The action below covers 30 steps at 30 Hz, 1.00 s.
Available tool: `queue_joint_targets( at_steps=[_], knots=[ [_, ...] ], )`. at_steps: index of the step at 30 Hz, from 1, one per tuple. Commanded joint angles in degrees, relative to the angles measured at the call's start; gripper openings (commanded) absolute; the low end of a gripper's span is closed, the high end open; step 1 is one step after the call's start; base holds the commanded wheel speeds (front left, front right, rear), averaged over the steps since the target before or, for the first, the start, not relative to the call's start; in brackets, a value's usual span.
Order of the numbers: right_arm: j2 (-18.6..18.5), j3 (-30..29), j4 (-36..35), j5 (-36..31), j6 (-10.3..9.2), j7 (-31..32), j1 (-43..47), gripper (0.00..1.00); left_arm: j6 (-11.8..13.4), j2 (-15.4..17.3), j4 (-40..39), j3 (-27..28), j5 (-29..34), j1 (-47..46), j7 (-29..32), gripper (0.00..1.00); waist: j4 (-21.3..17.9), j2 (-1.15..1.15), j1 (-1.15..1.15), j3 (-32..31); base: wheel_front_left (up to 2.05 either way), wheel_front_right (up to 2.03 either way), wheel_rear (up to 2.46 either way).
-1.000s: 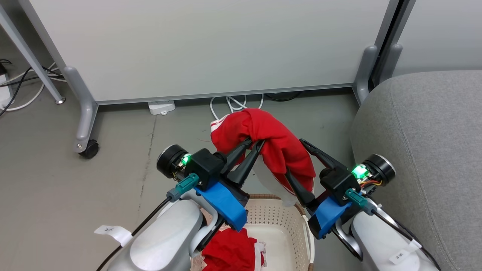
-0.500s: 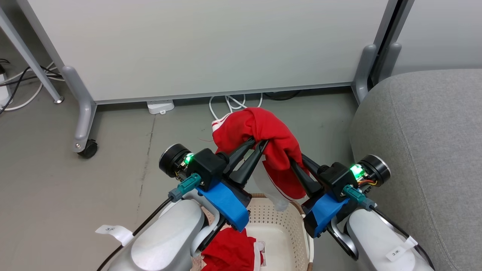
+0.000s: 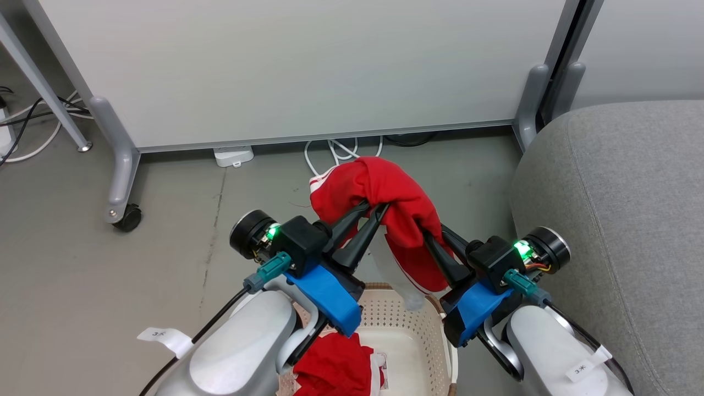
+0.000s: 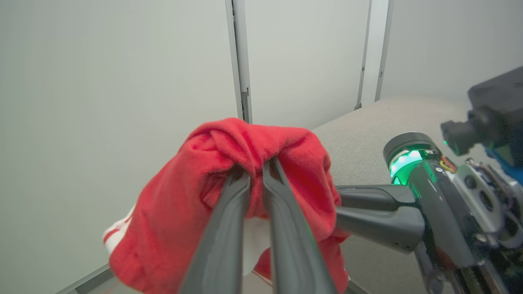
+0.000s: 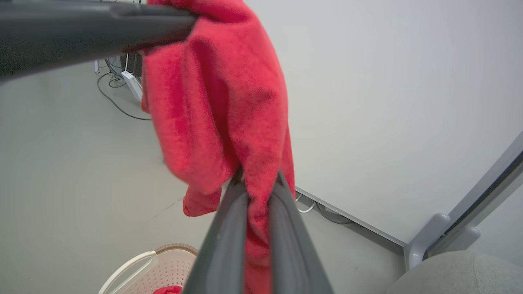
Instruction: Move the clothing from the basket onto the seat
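Since a second ago the right gripper (image 3: pixel 430 235) has gone from standing wide beside the garment (image 3: pixel 385 187) to pinching its right-hand fold.

Head view: the garment hangs in the air between both grippers, above the floor (image 3: pixel 110 286) and at 12 o'clock from the basket (image 3: pixel 407 330). The left gripper (image 3: pixel 375 210) is narrow, clamped on the cloth's upper fold; the right one grips from 4 o'clock. A white striped band shows at the garment's 9 o'clock edge. A second garment (image 3: pixel 335 366) lies in the basket, at 6 o'clock of the view. The seat (image 3: pixel 616 220) is at 3 o'clock, well apart from the held cloth. A pale panel (image 3: pixel 308 66) stands at 12 o'clock.

Left wrist view: the left gripper (image 4: pixel 255 169) has its tips buried in the bunched garment (image 4: pixel 175 220), fingers nearly touching. The right gripper (image 4: pixel 339 206) reaches in from 3 o'clock, tips in the cloth. The seat (image 4: pixel 359 139) lies behind, at 2 o'clock.

Right wrist view: the right gripper (image 5: pixel 259 175) is closed tight on a fold of the garment (image 5: pixel 229 102), which hangs down from 12 o'clock. One of the left fingers (image 5: pixel 102 24) crosses at 10 o'clock. The basket (image 5: pixel 135 261) rim is at 7 o'clock, the seat (image 5: pixel 457 273) at 5 o'clock.
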Motion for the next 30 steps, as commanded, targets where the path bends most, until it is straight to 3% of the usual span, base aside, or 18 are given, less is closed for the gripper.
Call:
queue_joint_targets(
  at_steps=[1, 2, 3, 20, 30],
  knots=[
    [0.16, -0.06, -0.31, 0.13, 0.01, -0.22, 0.51, 0.00, -0.02, 0.03, 0.23, 0.49, 0.07, -0.58, -0.28, 0.19, 0.00, 0.00, 0.00, -0.03, 0.00, 0.00, 0.00],
    [0.19, -0.13, -0.32, 0.38, 0.01, -0.22, 0.58, 0.00, -0.02, -0.07, 0.49, 0.56, 0.14, -0.51, -0.28, 0.87, -0.01, 0.00, 0.00, -0.05, 0.00, 0.00, 0.00],
    [0.18, -0.23, -0.33, 0.54, 0.01, -0.22, 0.64, 0.00, 0.00, -0.22, 0.56, 0.74, 0.26, -0.49, -0.28, 1.00, -0.01, 0.00, 0.00, -0.07, 0.00, 0.00, 0.00],
    [-0.16, -5.70, -1.92, 2.11, 0.01, -0.22, 2.99, 0.00, 0.15, 0.69, 0.74, 3.15, 2.50, 2.49, -0.24, 1.00, -0.82, 0.00, 0.00, 0.62, 0.00, 0.00, 0.00],
    [0.37, -10.48, -5.32, 1.26, 0.01, -0.23, 4.77, 0.00, 0.33, 0.63, -1.34, 4.69, 4.24, 3.32, -0.23, 1.00, -5.80, 0.00, 0.00, 2.56, 0.00, 0.00, 0.00]
  ],
)
